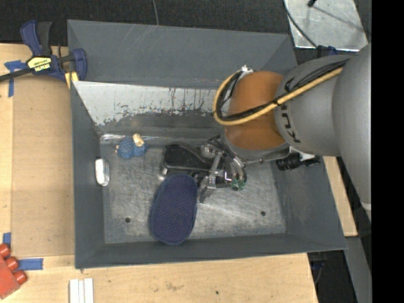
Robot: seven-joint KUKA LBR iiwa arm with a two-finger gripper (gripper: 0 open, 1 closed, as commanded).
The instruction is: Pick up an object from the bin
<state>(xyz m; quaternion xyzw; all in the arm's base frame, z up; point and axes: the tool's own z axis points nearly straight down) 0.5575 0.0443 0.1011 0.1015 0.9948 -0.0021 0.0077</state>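
Note:
My gripper [211,180] reaches down into the middle of the bin, its fingers at the right end of a black flat object [181,157] and just above the upper right edge of a dark blue oval mesh pad [172,208]. The black object lies at a slant near the bin's centre, partly hidden by the gripper. The blue pad lies flat toward the bin's front. I cannot see whether anything sits between the fingers.
A small blue and tan lump [131,146] lies at the back left of the bin floor. A small white cylinder [101,172] rests by the left wall. The arm's orange cover and cables hang over the bin's right half.

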